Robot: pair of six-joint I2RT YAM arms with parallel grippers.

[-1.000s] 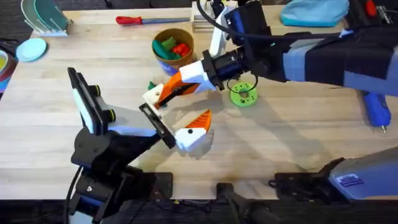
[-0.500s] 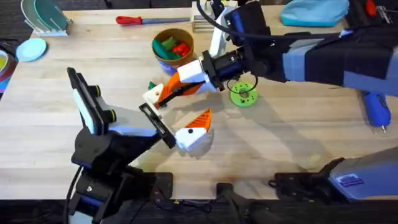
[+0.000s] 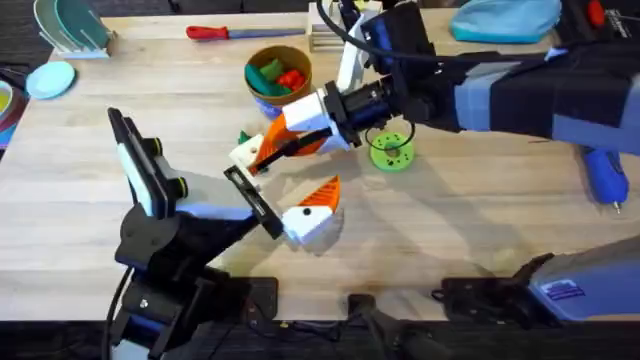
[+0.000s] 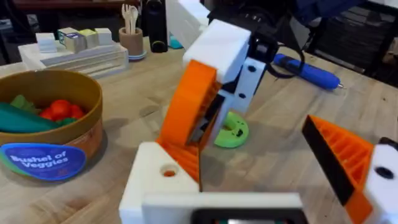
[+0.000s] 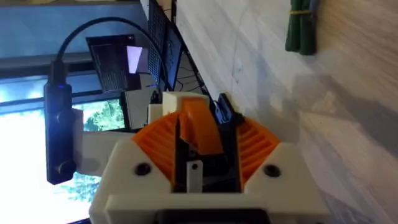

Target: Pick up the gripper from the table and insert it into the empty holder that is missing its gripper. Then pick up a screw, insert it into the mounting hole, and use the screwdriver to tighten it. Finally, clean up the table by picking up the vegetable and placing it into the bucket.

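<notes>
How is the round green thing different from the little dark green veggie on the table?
The disc is lime green; the vegetable is dark green. The disc is round and flat with holes; the vegetable is slim and long. Both lie on the table, outside the bucket.

One text can be read: a blue oval label on the front wall of the bucket, seen from the left wrist, carries the words "Bushel of Veggies" in pale letters. In the overhead view the same label shows as a blue patch on the bucket, too small to read. No other words, numbers or signs are legible.
</notes>
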